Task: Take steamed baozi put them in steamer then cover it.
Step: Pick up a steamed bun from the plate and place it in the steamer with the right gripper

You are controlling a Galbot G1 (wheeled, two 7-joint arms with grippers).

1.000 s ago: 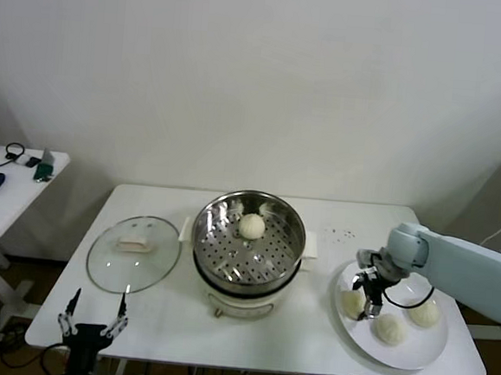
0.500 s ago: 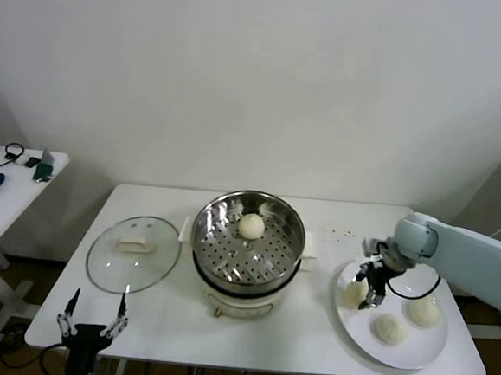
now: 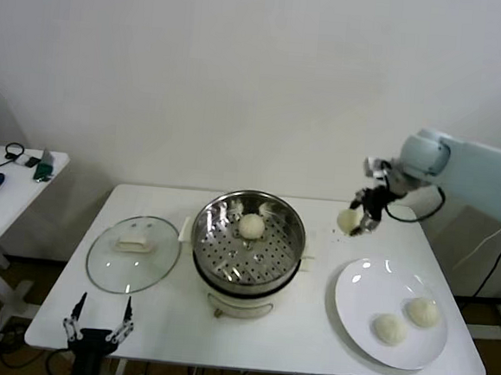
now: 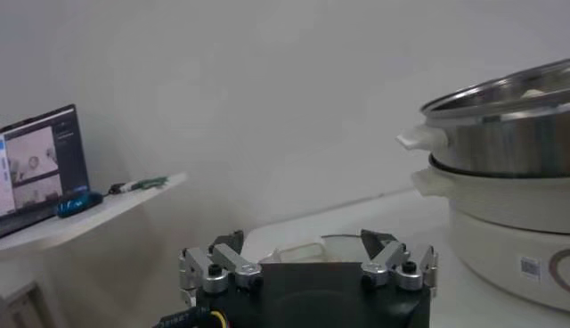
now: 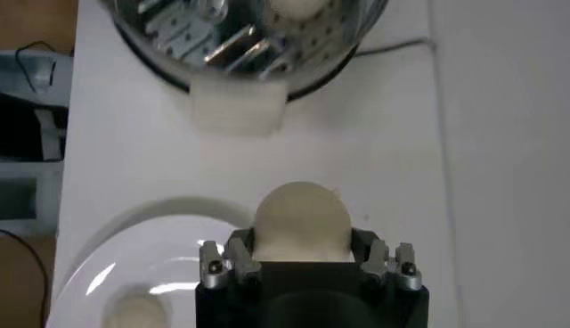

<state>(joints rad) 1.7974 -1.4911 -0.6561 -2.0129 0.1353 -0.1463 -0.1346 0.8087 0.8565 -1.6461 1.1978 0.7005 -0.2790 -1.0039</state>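
My right gripper (image 3: 358,219) is shut on an off-white baozi (image 3: 348,220), held in the air to the right of the steamer (image 3: 248,244) and above the table. In the right wrist view that baozi (image 5: 301,222) sits between the fingers, with the steamer's white side handle (image 5: 238,111) beyond it. One baozi (image 3: 251,226) lies on the perforated tray inside the steel pot. Two more baozi (image 3: 389,328) (image 3: 424,312) rest on the white plate (image 3: 369,284). My left gripper (image 3: 99,323) is parked open at the table's front left edge.
A glass lid (image 3: 133,252) lies flat on the table left of the steamer. A side table (image 3: 7,190) with a mouse and small items stands at far left. The plate occupies the table's right end.
The right gripper closed on a baozi on the plate, lifted it, and carried it up and back, off the plate. The left arm stayed put.
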